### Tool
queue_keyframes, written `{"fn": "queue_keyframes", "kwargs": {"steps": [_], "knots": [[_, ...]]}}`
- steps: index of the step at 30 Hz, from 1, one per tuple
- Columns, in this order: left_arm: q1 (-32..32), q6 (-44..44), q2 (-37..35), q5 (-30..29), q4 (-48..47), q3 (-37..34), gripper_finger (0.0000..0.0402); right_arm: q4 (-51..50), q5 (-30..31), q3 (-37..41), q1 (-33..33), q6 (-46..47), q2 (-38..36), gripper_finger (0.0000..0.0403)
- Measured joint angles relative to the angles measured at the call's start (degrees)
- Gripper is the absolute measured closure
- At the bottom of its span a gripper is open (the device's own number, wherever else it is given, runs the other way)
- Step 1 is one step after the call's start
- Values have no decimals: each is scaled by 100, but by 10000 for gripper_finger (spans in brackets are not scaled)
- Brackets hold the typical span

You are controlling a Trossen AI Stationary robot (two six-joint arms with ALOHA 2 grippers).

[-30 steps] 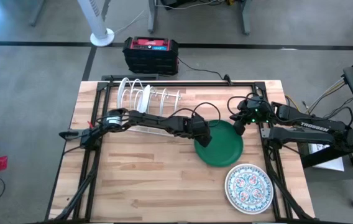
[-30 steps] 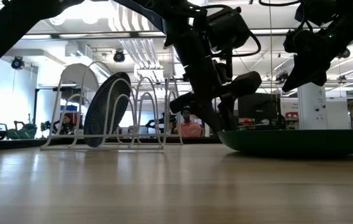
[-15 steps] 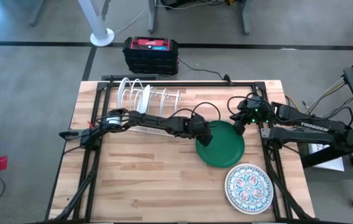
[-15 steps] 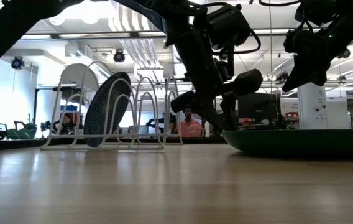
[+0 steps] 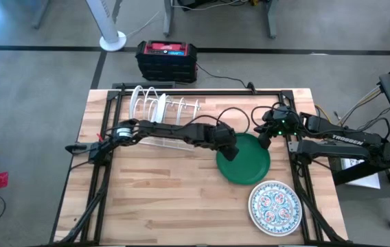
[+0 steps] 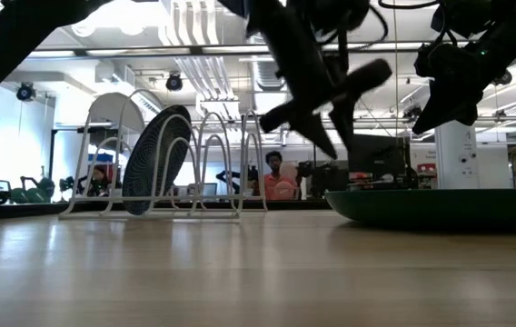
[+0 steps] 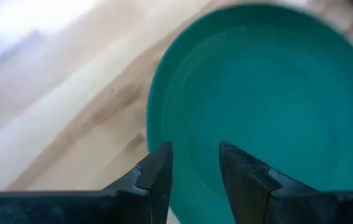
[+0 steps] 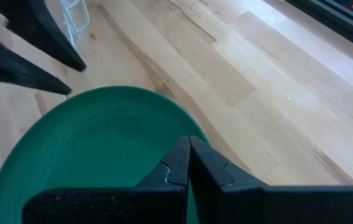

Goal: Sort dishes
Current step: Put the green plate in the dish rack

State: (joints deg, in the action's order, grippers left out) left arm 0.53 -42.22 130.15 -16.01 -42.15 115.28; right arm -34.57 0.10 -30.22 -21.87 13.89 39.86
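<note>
The plain green plate (image 5: 246, 165) lies flat on the table right of centre, and it also shows in the low view (image 6: 440, 207). My left gripper (image 7: 195, 165) is open and hovers above the plate's left rim (image 7: 158, 118), clear of it in the low view (image 6: 331, 109). My right gripper (image 8: 189, 146) is shut and hangs above the plate's far right part (image 5: 264, 142). The white floral plate (image 5: 274, 208) lies flat near the table's near right corner. A dark ribbed plate (image 6: 156, 159) stands on edge in the white wire rack (image 5: 171, 108).
The rack (image 6: 213, 154) stands at the far left-centre of the table, under my left arm. Black frame rails (image 5: 102, 171) run along the table's sides. A red and black box (image 5: 166, 58) sits on the floor beyond the far edge. A person (image 6: 278, 177) shows in the room behind.
My left gripper has risen from beside the green plate's left rim to well above it. Before that, the plate's left edge shifted a little toward the table's right. My right arm has kept still.
</note>
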Motion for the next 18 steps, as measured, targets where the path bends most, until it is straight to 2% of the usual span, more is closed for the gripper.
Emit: {"fn": "queue_keyframes", "kwargs": {"steps": [5, 9, 14, 18], "knots": [[-143, 955, 161, -573, 68, 550, 283, 0, 1, 0, -2, -1, 0, 403], [-215, 1286, 472, -35, -71, 756, 272, -8, -5, 0, 0, 0, 0, 403], [-220, 1253, 951, 70, -634, 1162, 216, -15, -5, 2, 0, 1, 7, 403], [-228, 842, 1351, -259, -1639, 1964, 161, -48, -3, 7, 0, 2, 4, 403]]}}
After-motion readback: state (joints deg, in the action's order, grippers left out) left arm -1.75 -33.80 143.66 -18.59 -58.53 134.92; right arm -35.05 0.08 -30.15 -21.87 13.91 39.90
